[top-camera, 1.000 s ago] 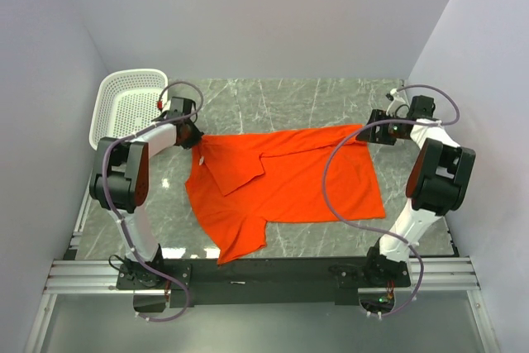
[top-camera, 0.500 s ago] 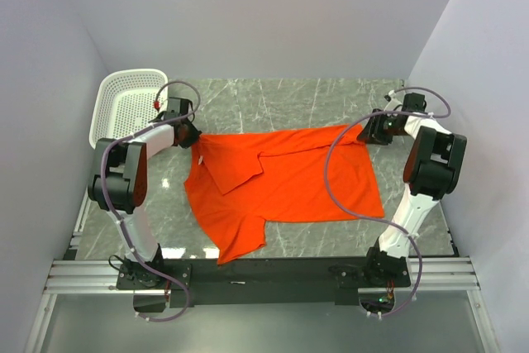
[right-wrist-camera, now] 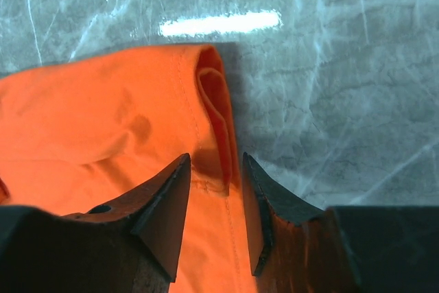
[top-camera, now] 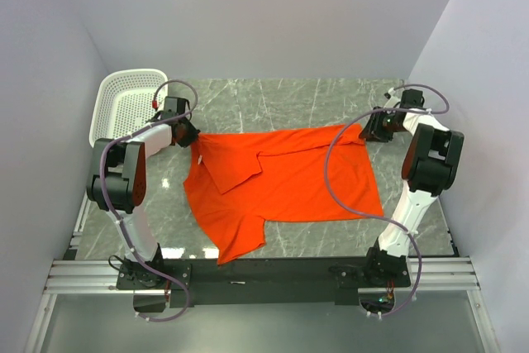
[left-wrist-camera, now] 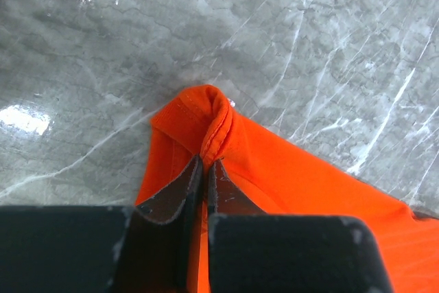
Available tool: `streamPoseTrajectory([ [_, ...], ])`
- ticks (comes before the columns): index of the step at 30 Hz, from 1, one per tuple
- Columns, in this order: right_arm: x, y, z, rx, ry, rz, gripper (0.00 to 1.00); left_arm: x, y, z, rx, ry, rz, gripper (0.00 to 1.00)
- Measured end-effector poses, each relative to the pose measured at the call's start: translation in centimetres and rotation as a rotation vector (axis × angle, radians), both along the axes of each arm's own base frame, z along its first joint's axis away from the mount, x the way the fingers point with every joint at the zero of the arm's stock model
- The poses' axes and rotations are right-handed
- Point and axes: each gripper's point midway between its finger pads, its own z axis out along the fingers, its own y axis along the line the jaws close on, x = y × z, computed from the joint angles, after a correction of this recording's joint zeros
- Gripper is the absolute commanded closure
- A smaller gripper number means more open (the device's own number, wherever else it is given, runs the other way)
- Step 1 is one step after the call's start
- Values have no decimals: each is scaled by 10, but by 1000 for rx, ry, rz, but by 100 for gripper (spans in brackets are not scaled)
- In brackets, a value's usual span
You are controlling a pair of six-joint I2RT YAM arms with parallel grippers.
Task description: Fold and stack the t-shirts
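On the bench (top-camera: 331, 97) the orange t-shirt (top-camera: 289, 183) lies spread flat, collar to the left, between my arms. White basket (top-camera: 124, 101) sits far left, apart from it. My left end effector (left-wrist-camera: 206, 162) pinches the far-left corner tight. My right end effector (right-wrist-camera: 215, 157) is spread, straddling the folded far-right corner.

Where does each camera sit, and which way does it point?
Top external: high behind the near edge, looking down on table, t-shirt, basket; left arm and right arm show.
Left wrist: on the left arm, facing down; left gripper pinches a shirt corner.
Right wrist: on the right arm, facing down; right gripper straddles another corner.
All share the t-shirt and table.
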Motion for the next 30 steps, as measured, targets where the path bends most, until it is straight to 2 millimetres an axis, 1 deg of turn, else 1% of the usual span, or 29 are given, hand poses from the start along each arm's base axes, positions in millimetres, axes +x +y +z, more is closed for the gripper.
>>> streamPoseTrajectory([
  [2, 2, 2, -1, -1, 4, 4, 57, 0, 0, 0, -3, 0, -2, 94],
  [6, 0, 12, -10, 19, 37, 25, 58, 0, -1, 0, -8, 0, -7, 95],
  [8, 0, 14, -10, 18, 36, 34, 66, 0, -1, 0, -13, 0, -10, 96],
  [9, -1, 14, -10, 18, 41, 34, 71, 0, -1, 1, -15, -1, -11, 97],
  [10, -2, 14, -11, 16, 47, 36, 83, 0, -2, 1, -18, -1, -12, 98],
  [11, -3, 14, -13, 15, 53, 37, 90, 0, -1, 1, -19, -1, -12, 99],
  [13, -5, 14, -15, 16, 66, 32, 100, 1, 0, 1, -23, -2, -10, 99],
  [19, -5, 11, -17, 1, 74, 14, 100, 2, 9, 2, -25, -2, 10, 99],
  [23, -4, 7, -17, -15, 74, -2, 100, 4, 16, 8, -27, -16, 25, 99],
  [30, -3, 2, -17, -21, 72, -15, 100, 5, 16, 12, -37, -23, 22, 99],
])
